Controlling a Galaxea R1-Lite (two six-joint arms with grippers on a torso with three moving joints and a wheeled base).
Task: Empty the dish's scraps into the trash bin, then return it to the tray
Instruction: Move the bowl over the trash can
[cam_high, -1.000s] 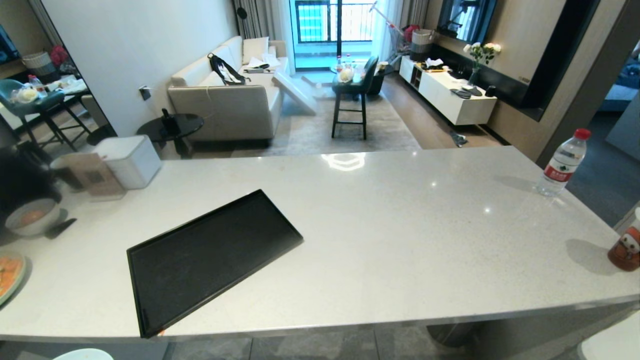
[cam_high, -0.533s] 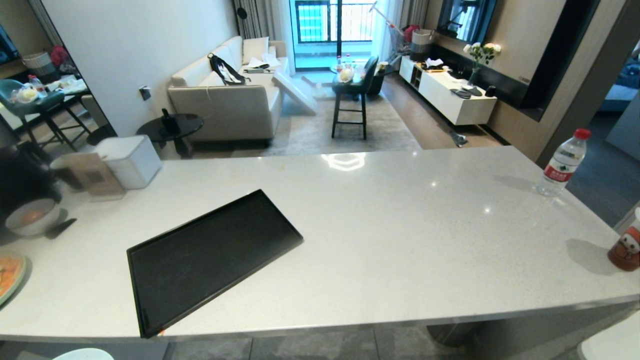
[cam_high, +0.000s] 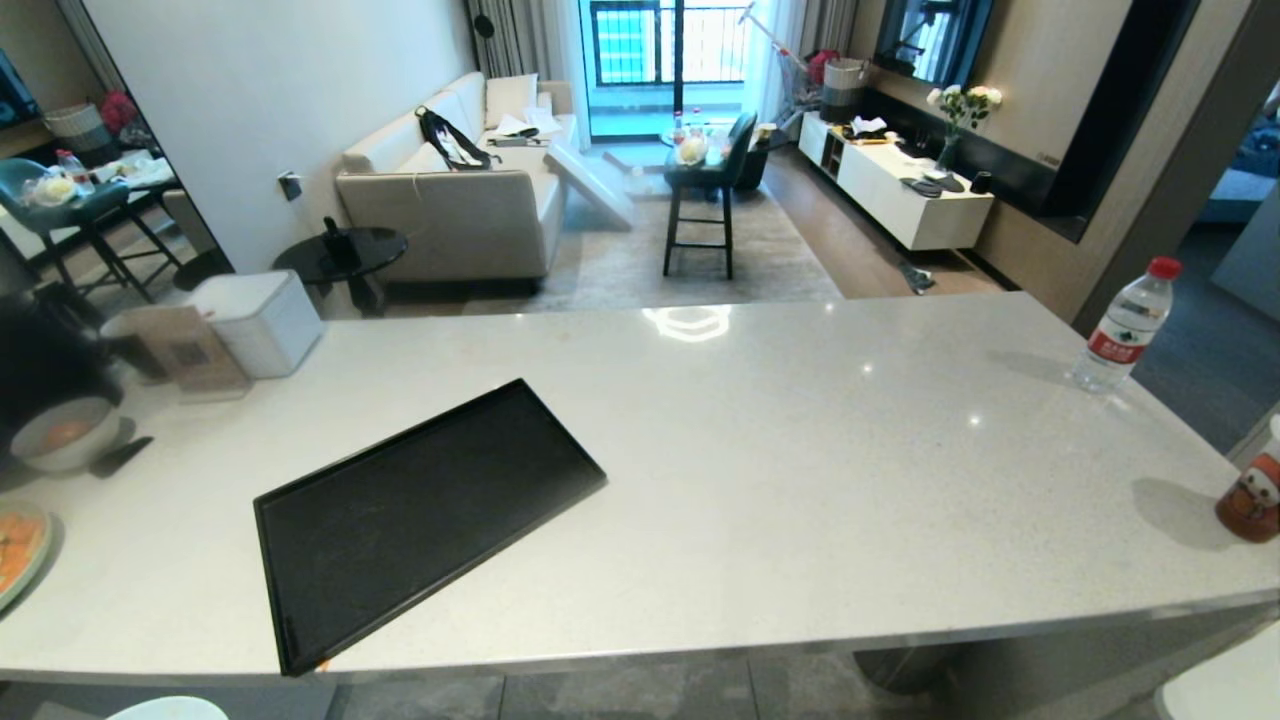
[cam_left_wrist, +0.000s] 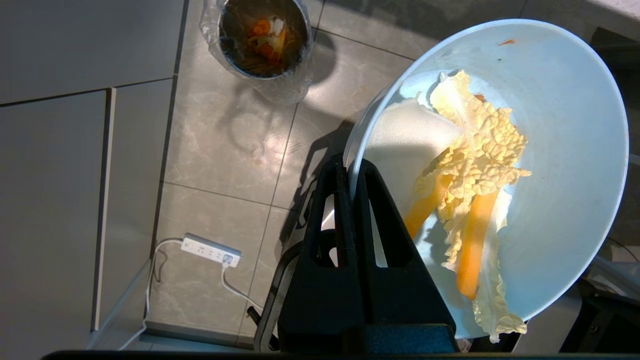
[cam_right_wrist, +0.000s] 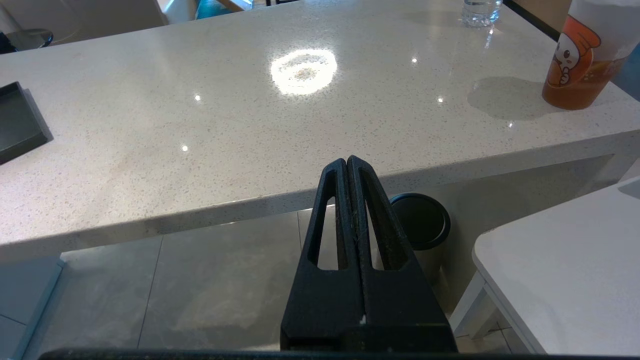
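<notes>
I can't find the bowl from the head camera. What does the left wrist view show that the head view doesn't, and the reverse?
Left wrist only: the left gripper shut on the rim of the dish, scraps inside it, and the trash bin on the floor, away from the dish. Head only: the tray bare on the counter, a water bottle. Shared: the dish, though the head view has only a bit of its pale rim at the bottom edge, left of centre.

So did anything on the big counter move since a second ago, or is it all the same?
Nothing visibly moved. The black tray lies at the same slant on the counter, with no dish on it, and the water bottle and the greyish-white bowl at the left edge stand where they were.
</notes>
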